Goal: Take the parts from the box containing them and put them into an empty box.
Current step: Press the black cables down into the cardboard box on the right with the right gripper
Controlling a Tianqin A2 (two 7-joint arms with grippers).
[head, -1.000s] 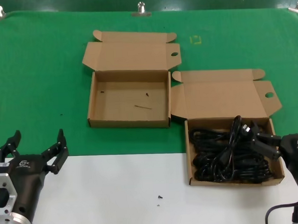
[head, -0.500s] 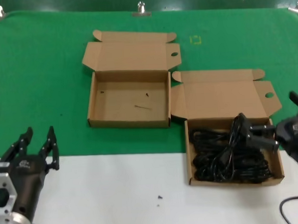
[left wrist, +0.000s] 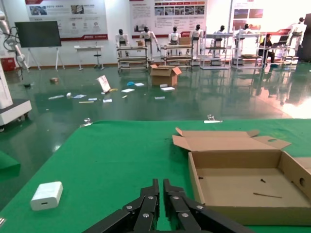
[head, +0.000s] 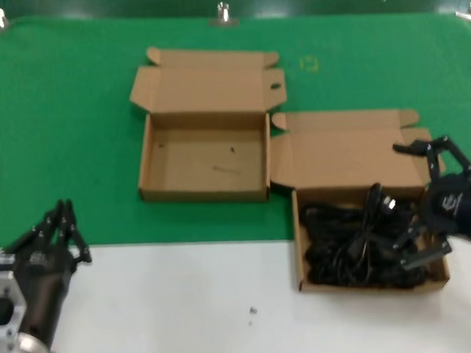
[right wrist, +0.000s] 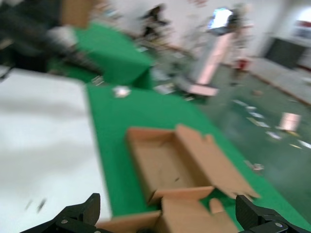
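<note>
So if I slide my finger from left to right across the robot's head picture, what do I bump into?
Left gripper → empty box → box of black cords → right gripper.

Head view: high above the table, facing forward and down; takes in the empty box (head: 204, 156) and, near it, the full box (head: 370, 237).
Left wrist view: low, close above the green mat, facing level across the empty box (left wrist: 243, 177) toward a hall.
Right wrist view: low, angled across the empty box (right wrist: 165, 167).
Shared: all three show the empty box.
</note>
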